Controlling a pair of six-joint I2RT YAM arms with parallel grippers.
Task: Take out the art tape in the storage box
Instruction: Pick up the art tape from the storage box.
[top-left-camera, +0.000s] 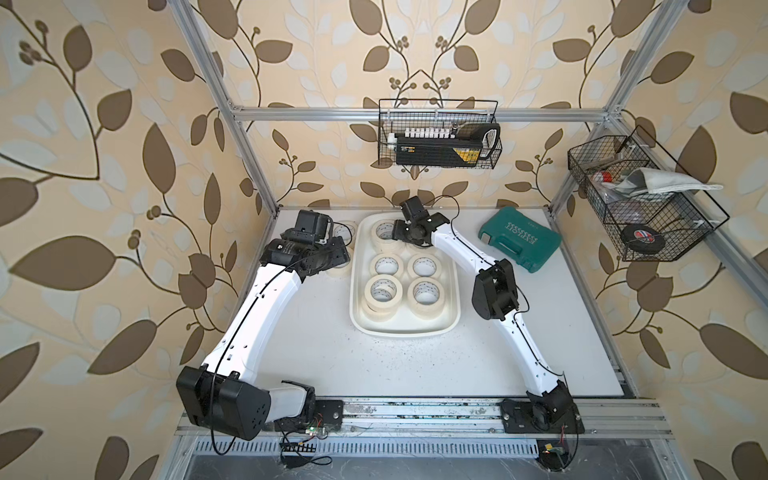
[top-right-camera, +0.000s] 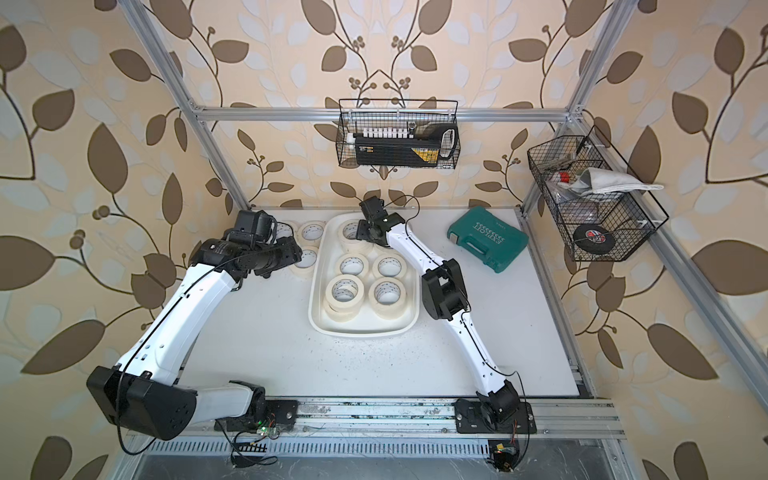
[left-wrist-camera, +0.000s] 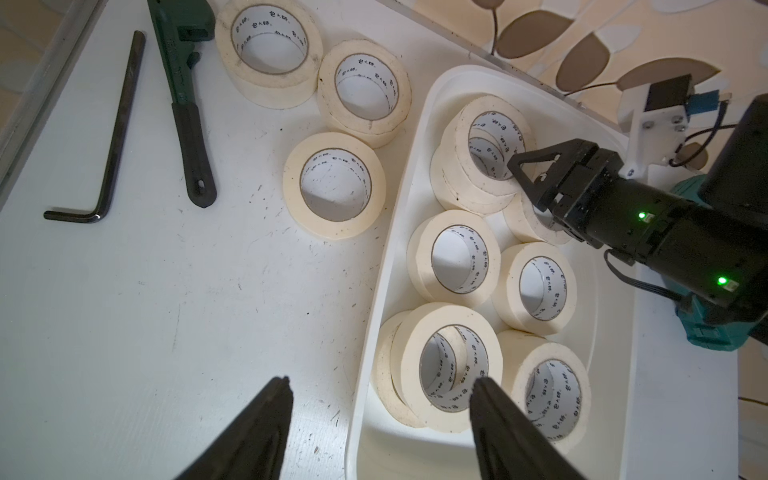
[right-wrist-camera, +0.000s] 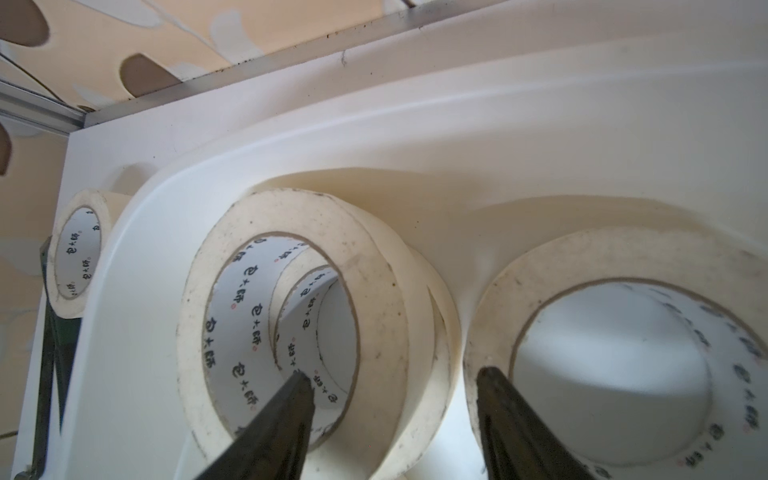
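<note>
The storage box is a white shallow tub in the middle of the table, with several cream art tape rolls lying flat in it, some stacked. Three more rolls lie on the table left of the box. My right gripper reaches into the far end of the box. It is open, one finger inside the core of the top roll of a stack and the other outside its wall. My left gripper hovers open and empty over the box's left rim.
A teal tool case lies at the back right. A black wire basket hangs on the back rail, and another on the right holds a black roll. A green pipe wrench and a hex key lie at the far left.
</note>
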